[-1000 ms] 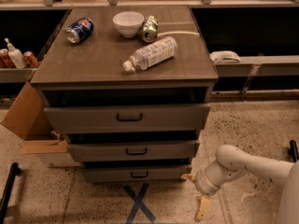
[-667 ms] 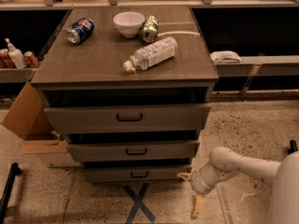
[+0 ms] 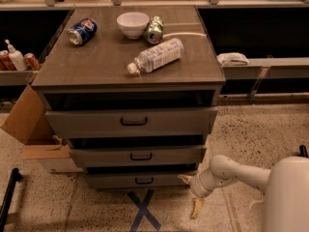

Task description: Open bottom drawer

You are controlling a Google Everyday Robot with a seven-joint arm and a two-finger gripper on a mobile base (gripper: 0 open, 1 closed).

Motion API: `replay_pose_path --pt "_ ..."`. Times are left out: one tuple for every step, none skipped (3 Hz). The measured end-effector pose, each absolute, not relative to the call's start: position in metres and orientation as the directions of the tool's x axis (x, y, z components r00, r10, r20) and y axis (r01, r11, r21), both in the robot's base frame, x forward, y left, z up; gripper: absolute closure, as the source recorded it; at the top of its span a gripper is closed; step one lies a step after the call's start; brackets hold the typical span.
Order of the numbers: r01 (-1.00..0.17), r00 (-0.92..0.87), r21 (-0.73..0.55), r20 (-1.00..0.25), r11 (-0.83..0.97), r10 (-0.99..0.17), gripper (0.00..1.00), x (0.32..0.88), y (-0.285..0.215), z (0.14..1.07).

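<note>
The bottom drawer [image 3: 111, 181] is the slimmest grey-brown front of three in the cabinet, near the floor, with a small black bar handle [image 3: 144, 180]. It looks closed. My gripper [image 3: 191, 194] is low at the drawer's right end, on a white arm coming from the lower right. It is open and empty. One yellowish fingertip [image 3: 185, 179] is at the drawer's right corner and the other [image 3: 195, 209] points down at the floor. The gripper is to the right of the handle and apart from it.
The cabinet top [image 3: 96, 66] holds a plastic bottle [image 3: 154, 55], a white bowl [image 3: 133, 23], a blue can [image 3: 81, 31] and a green can [image 3: 155, 29]. A cardboard box [image 3: 29, 129] stands to the left. A blue X [image 3: 143, 210] is taped on the floor.
My arm has moved left and a little down, bringing the gripper closer to the right end of the bottom drawer. The drawers have not moved.
</note>
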State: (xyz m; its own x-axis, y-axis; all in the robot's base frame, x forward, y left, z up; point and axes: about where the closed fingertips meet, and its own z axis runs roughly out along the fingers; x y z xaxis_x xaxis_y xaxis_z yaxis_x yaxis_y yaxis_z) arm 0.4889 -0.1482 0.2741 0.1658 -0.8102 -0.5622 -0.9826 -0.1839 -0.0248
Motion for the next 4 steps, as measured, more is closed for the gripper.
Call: replay_pose_path --pt "-0.979 0.195 -0.056 -0.539 -0.197 -0.819 0.0 0.508 -0.135 0.257" --pt "-0.976 0.208 -0.066 -0.536 -0.205 -0.818 0.0 0.522 -0.125 0.24" --pt "-0.977 0.209 -0.081 -0.546 -0.197 -0.811 0.0 0.539 -0.115 0.221" --pt "-0.977 0.214 -0.101 -0.568 -0.19 -0.795 0.0 0.549 -0.109 0.214"
